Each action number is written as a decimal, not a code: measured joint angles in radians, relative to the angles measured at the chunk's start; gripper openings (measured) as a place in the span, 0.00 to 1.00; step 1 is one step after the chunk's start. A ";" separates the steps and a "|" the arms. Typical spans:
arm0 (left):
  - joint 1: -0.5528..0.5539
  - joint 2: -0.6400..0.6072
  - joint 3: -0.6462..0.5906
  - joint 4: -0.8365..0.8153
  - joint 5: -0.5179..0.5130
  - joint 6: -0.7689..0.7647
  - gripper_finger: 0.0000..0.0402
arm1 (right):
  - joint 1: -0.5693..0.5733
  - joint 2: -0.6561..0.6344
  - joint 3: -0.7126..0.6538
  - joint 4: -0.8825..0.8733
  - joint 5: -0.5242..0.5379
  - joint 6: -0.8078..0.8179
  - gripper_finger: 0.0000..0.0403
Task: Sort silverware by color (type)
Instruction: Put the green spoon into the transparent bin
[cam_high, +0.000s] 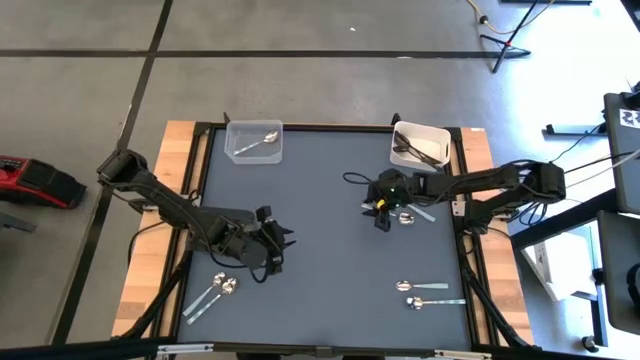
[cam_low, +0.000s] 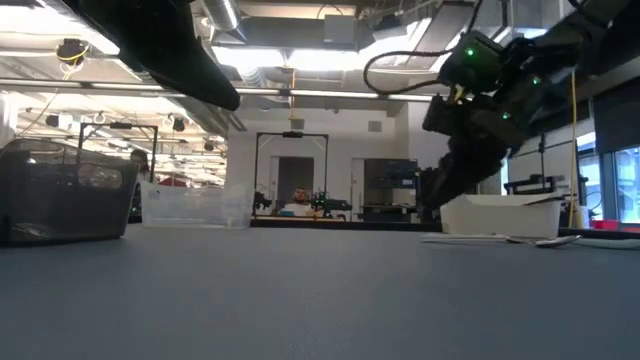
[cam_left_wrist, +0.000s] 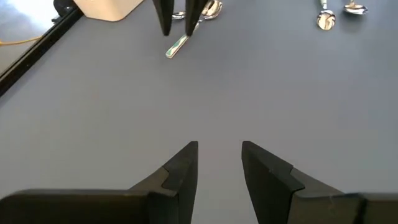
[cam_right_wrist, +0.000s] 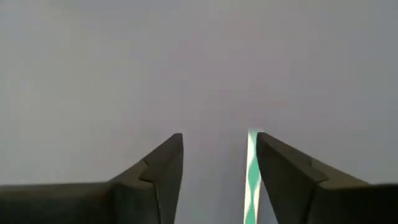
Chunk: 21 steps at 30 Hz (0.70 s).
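My right gripper (cam_high: 382, 218) is open and points down at the table right of centre. Its fingers (cam_left_wrist: 165, 17) straddle the handle (cam_right_wrist: 251, 177) of a shiny silver spoon (cam_high: 406, 216), whose bowl (cam_left_wrist: 212, 9) lies toward the table's right. My left gripper (cam_high: 272, 246) is open and empty, high over the table left of centre. Two silver spoons (cam_high: 222, 288) lie near the front left. Two more silver spoons (cam_high: 424, 294) lie near the front right. My right gripper stands over the spoon's handle (cam_right_wrist: 251, 162) from above, fingers across it. The handle lies flat on the table, close against one finger (cam_right_wrist: 280, 174). I cannot tell whether that finger touches it.
A clear bin (cam_high: 253, 140) at the far left holds one silver spoon. A white bin (cam_high: 420, 146) at the far right holds dark utensils. Bare mat lies between the two grippers. A person sits in the room far behind the table (cam_low: 298, 205).
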<state>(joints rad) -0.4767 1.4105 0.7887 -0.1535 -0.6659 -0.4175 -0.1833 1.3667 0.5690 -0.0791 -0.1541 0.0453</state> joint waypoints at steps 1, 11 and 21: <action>0.000 0.000 0.000 0.000 0.000 0.000 0.30 | 0.001 -0.008 0.010 -0.056 0.004 0.015 0.49; 0.000 0.000 0.000 0.000 0.003 -0.001 0.30 | 0.000 -0.016 -0.008 -0.302 0.074 0.190 0.48; 0.001 0.000 0.000 0.000 0.000 0.000 0.30 | 0.000 -0.008 -0.008 -0.272 0.147 0.186 0.47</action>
<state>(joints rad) -0.4759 1.4105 0.7887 -0.1539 -0.6656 -0.4171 -0.1829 1.3587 0.5610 -0.3511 -0.0066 0.2311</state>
